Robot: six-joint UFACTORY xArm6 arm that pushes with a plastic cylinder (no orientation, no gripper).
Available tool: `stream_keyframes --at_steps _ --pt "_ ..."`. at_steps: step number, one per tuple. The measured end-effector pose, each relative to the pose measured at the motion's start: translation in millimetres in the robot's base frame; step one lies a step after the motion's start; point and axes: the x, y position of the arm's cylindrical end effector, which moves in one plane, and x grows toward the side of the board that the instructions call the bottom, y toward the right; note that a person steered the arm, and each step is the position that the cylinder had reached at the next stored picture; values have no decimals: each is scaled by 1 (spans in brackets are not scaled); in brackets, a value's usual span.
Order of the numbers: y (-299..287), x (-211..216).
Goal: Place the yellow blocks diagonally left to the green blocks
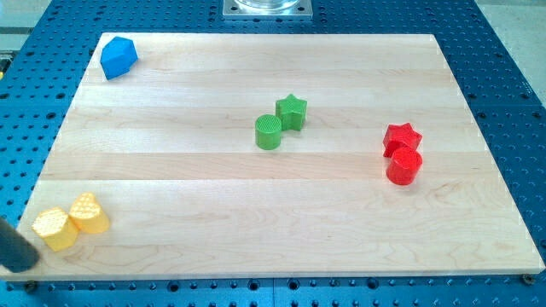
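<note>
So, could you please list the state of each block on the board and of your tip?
my tip: bottom-left corner, just left of the yellow blocks, apparently not touching
yellow blocks: two, touching, bottom left
green star: touching the green cylinder, mid-board
red star: touching the red cylinder, right side
blue block: alone, top-left corner

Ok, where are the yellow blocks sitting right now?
The two yellow blocks sit touching each other in the wooden board's bottom-left corner of the view, far from the green blocks near the centre; my tip is just left of them.
</note>
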Motion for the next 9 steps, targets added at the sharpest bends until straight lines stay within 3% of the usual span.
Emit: stream_keyframes --at_steps 2,6,7,9 --pt "25 -26" --pt "-5 -50" --pt "14 -59" --pt "119 -63"
